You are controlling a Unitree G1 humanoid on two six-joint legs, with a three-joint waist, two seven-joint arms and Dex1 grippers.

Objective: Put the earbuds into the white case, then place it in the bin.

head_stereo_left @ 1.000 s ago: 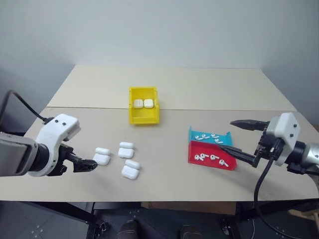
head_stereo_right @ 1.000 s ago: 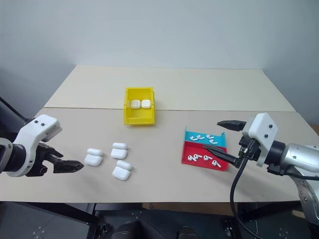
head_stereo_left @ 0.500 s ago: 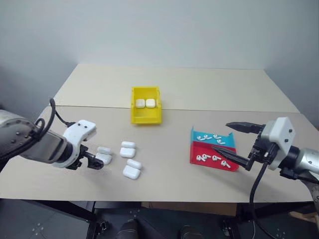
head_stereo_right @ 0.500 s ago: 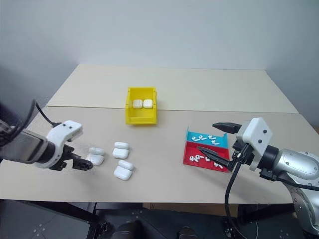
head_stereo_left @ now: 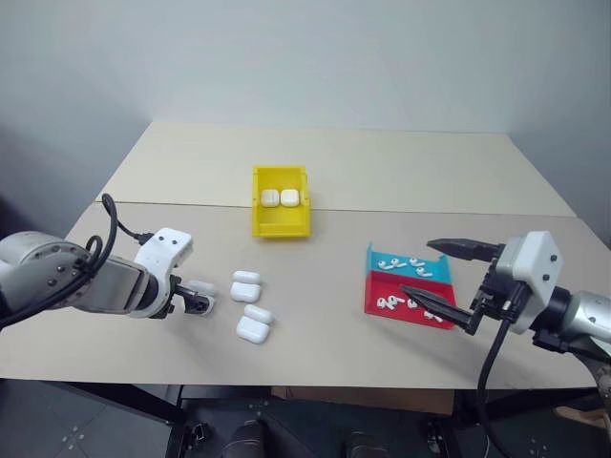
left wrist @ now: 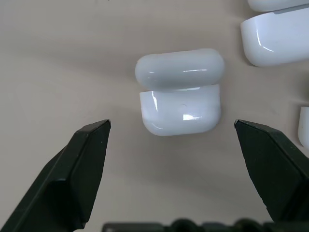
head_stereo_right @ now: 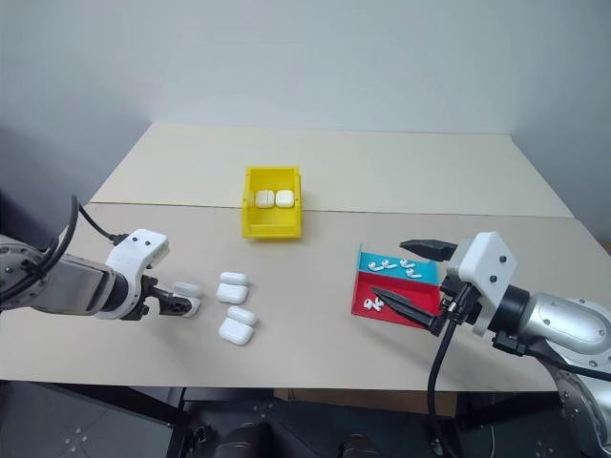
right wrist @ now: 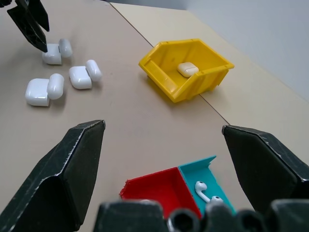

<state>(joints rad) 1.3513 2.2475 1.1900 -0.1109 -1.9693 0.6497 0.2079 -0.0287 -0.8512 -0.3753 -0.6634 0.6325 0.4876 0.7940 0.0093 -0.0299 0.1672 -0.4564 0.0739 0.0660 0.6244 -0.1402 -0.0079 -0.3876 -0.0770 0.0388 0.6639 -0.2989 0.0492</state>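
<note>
Squarely between left tool's [left wrist: 171,128] fingers: white case [left wrist: 179,92].

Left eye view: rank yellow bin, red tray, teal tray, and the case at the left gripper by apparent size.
1. yellow bin
2. red tray, close behind; partly hidden by the right gripper, so unsure
3. teal tray, only a strip shows
4. white case at the open left gripper, clearly smallest

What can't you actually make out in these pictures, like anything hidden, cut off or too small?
- Red tray: the right gripper covers its near corner in both eye views, so the earbuds there cannot be counted.
- Yellow bin: in the right wrist view its near wall hides part of the floor; one case shows.
- Neighbouring cases: cut by the left wrist view's edge.
- Earbuds: too small to tell left from right.
</note>
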